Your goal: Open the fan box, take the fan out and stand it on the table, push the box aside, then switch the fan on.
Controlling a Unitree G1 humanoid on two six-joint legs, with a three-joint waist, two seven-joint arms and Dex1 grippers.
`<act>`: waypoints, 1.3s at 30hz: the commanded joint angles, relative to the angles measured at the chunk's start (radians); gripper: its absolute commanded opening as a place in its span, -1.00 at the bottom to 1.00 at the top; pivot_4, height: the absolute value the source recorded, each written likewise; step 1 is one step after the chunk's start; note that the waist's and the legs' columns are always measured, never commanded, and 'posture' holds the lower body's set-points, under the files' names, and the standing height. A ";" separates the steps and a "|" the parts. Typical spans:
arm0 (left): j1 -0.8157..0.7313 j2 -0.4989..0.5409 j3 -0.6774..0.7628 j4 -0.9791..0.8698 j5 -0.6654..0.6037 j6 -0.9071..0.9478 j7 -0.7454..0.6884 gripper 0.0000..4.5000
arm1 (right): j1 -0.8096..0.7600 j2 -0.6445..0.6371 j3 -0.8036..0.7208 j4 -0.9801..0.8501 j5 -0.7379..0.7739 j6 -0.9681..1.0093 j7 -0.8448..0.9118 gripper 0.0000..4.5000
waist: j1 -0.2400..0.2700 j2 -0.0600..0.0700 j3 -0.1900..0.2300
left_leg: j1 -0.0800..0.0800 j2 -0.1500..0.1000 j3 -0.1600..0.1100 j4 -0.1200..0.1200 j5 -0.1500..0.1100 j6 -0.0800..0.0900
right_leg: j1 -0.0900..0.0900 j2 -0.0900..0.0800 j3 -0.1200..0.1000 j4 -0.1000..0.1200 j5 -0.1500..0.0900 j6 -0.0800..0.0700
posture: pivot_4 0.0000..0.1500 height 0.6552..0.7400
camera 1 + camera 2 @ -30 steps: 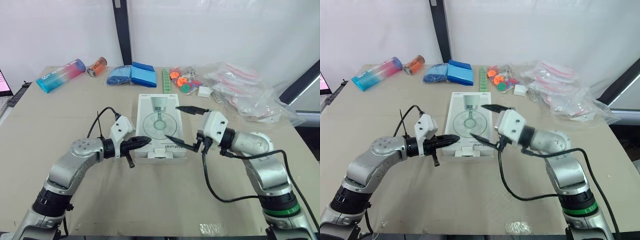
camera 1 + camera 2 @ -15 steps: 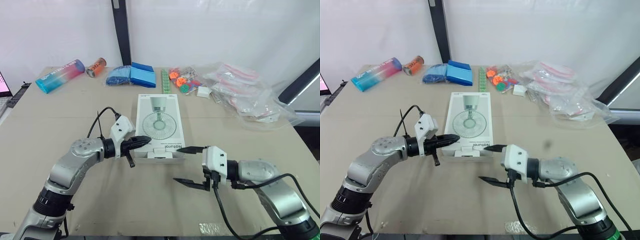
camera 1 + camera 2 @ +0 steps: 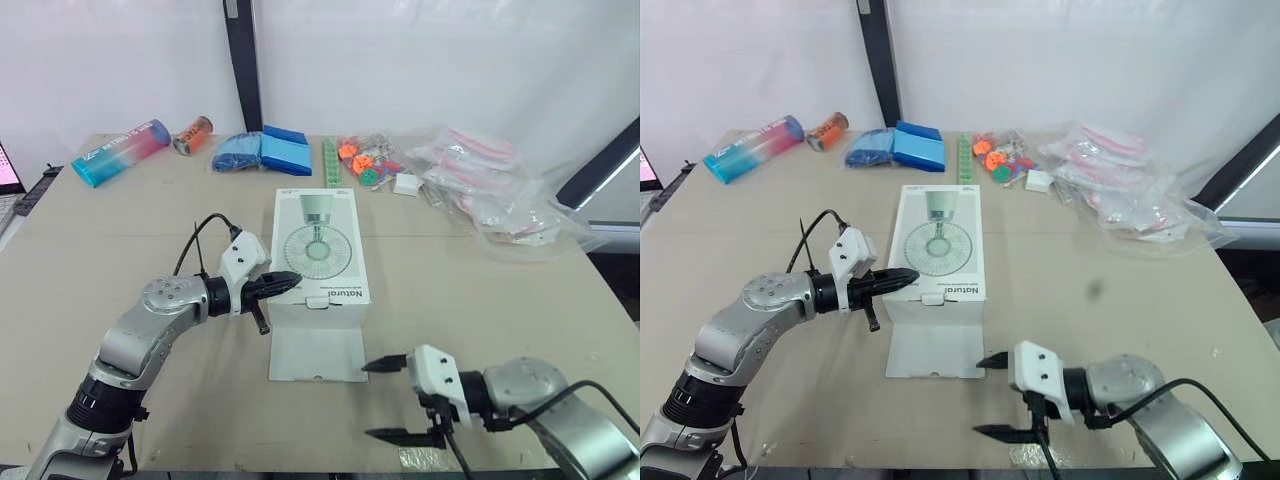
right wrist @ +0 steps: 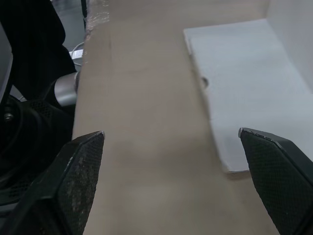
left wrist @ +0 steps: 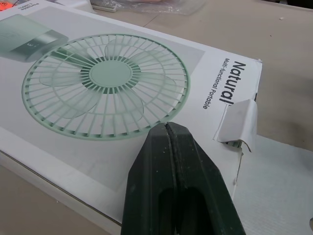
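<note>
Tan table, white backdrop: left gripper jaws closed at fan box, right gripper gaping empty.

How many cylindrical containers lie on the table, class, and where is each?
2. A blue-and-pink tube lies on its side at the far left. A small orange can lies just to its right. Others may be hidden among the plastic bags.

White flat fan box printed with a pale green fan and "Natural", lying face up, front flap open and folded down flat, left gripper with closed jaws over its near left edge, right gripper with spread jaws just beside the flap's near corner
</note>
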 commanded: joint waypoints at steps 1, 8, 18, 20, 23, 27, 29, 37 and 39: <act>0.012 0.004 0.012 0.020 0.000 0.046 0.019 -0.98 | 0.011 0.052 -0.081 0.004 0.053 -0.015 -0.053 1.00 | 0.000 0.000 0.000 | 0.000 0.000 0.000 0.000 0.000 0.000 | 0.000 0.000 0.000 0.000 0.000 0.000 | 1.00 1.00; 0.005 -0.003 0.011 0.004 -0.010 0.063 0.028 -0.98 | -0.003 0.119 -0.139 0.150 0.038 -0.053 -0.107 1.00 | 0.000 -0.002 -0.001 | 0.000 0.000 0.000 0.000 0.000 0.000 | 0.000 0.000 0.000 0.000 0.000 0.000 | 1.00 1.00; 0.006 -0.006 0.003 -0.011 -0.010 0.070 0.032 -0.98 | -0.113 0.232 -0.059 0.166 -0.015 -0.006 -0.217 1.00 | 0.000 -0.001 -0.002 | 0.000 0.000 -0.001 0.000 0.000 0.000 | 0.000 0.000 0.000 0.000 0.000 0.000 | 1.00 1.00; 0.007 -0.007 0.003 -0.018 -0.013 0.075 0.035 -0.98 | -0.120 0.243 -0.052 0.153 -0.005 0.015 -0.225 1.00 | 0.001 -0.001 -0.001 | 0.000 0.000 -0.001 0.000 0.000 0.000 | 0.000 0.000 0.000 0.000 0.000 0.000 | 1.00 1.00; 0.008 -0.009 0.004 -0.023 -0.016 0.079 0.038 -0.98 | -0.127 0.243 -0.035 0.138 -0.012 0.025 -0.225 1.00 | 0.001 -0.001 -0.001 | 0.000 0.000 -0.001 0.000 0.000 0.000 | 0.000 0.000 0.000 0.000 0.001 -0.003 | 1.00 1.00; 0.009 -0.008 0.006 -0.025 -0.016 0.082 0.040 -0.98 | -0.137 0.255 -0.040 0.109 0.027 0.058 -0.224 1.00 | -0.001 -0.001 -0.001 | 0.000 0.000 -0.001 0.000 0.000 0.000 | 0.000 0.000 0.000 0.000 0.001 -0.002 | 1.00 1.00; 0.009 -0.008 0.005 -0.026 -0.014 0.081 0.040 -0.98 | -0.136 0.258 -0.048 0.083 0.064 0.079 -0.212 1.00 | -0.001 -0.001 -0.001 | 0.000 0.000 -0.001 0.000 0.000 0.000 | 0.000 0.000 0.000 0.000 0.001 -0.002 | 1.00 1.00; 0.011 -0.010 -0.001 -0.027 -0.010 0.077 0.040 -0.98 | -0.101 0.223 -0.060 0.035 0.105 0.100 -0.181 1.00 | -0.002 -0.001 -0.001 | 0.000 0.000 -0.001 0.000 0.000 0.000 | 0.000 0.000 0.000 0.000 0.000 -0.001 | 1.00 1.00; 0.011 -0.010 -0.002 -0.026 -0.010 0.076 0.039 -0.98 | -0.095 0.218 -0.063 0.030 0.112 0.102 -0.182 1.00 | -0.002 -0.001 -0.001 | 0.000 0.000 -0.001 0.000 0.000 0.000 | 0.000 0.000 0.000 0.000 0.000 0.000 | 1.00 1.00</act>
